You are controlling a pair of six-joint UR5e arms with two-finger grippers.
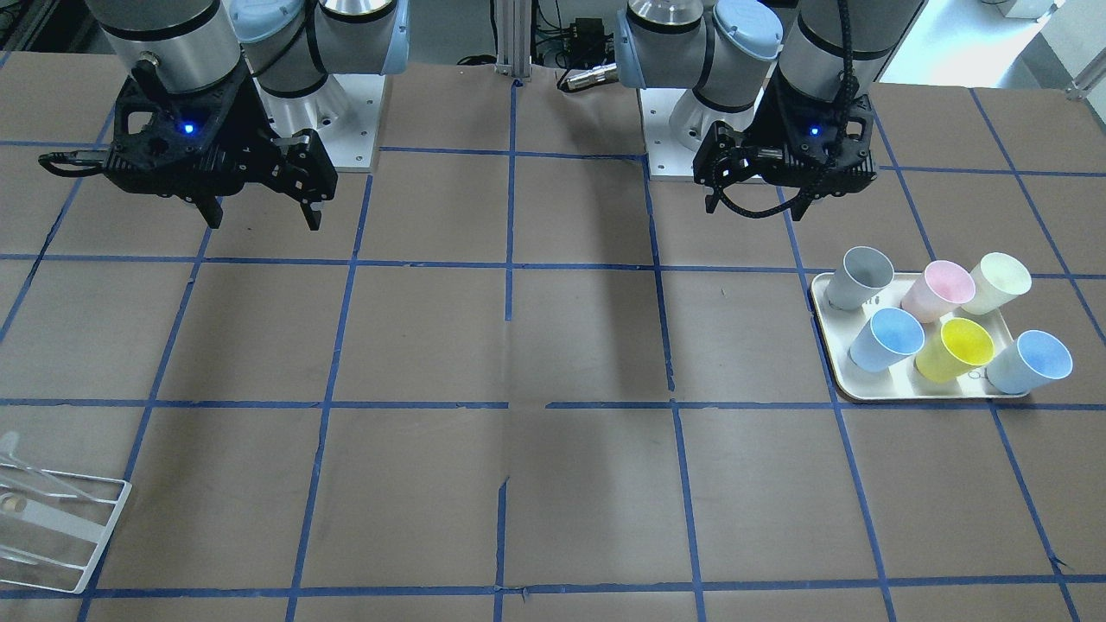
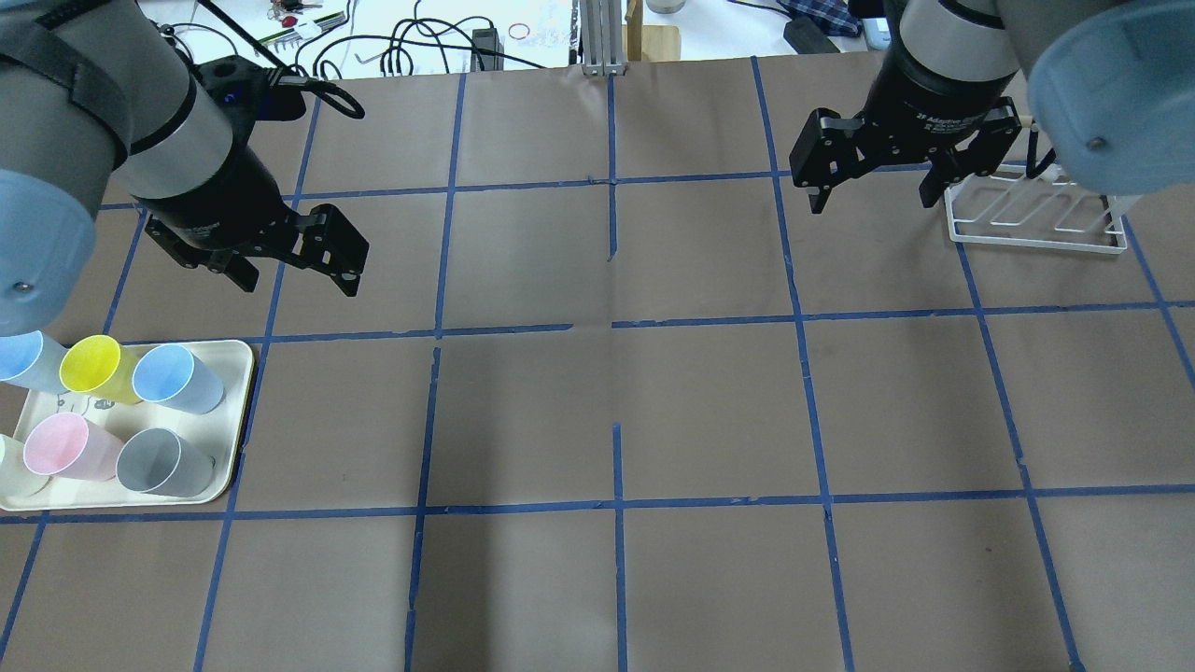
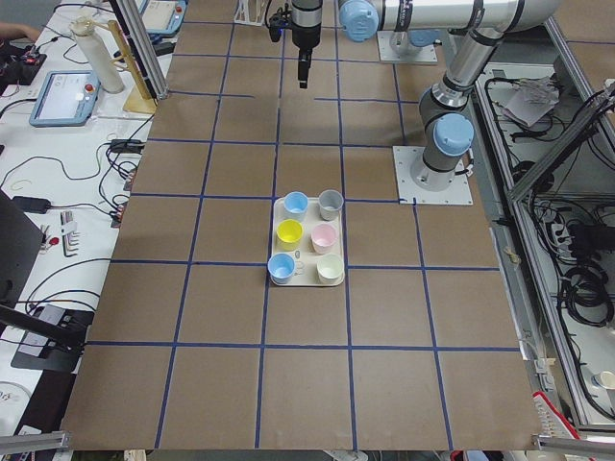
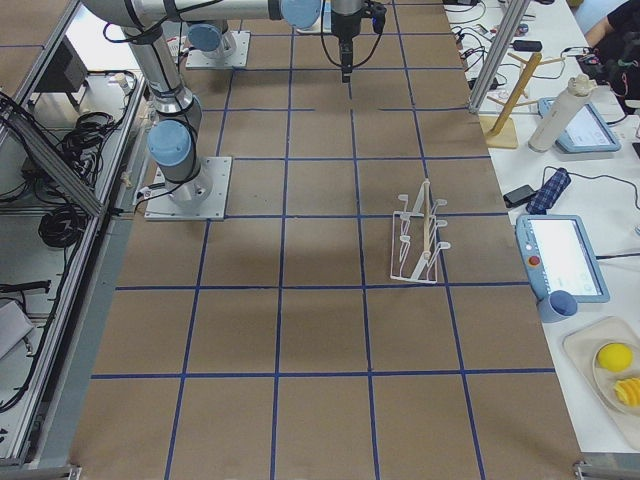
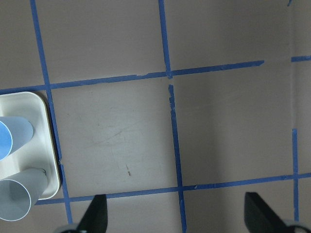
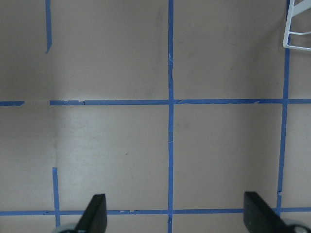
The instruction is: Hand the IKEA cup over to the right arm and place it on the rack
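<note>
Left gripper (image 2: 299, 280): jaws spread wide and empty, hanging above the tabletop (image 2: 597, 420) beside the tray, clear of every cup.
Right gripper (image 2: 875, 203): jaws also spread and holding nothing, held above bare tabletop near the rack.
IKEA cup (image 2: 177, 378): pale-blue tumbler standing upright on the tray, just beside the yellow cup (image 2: 93, 369). A second blue cup (image 2: 19, 359) stands on the yellow one's other side.
Tray (image 2: 235, 401): cream with rounded corners, on the robot's left side. It also carries a pink cup (image 2: 65, 448), a grey cup (image 2: 163, 462) and a cream cup (image 1: 998, 281).
Rack (image 2: 1027, 244): white wire, on the robot's right side, well apart from the tray, with no cup on it.
</note>
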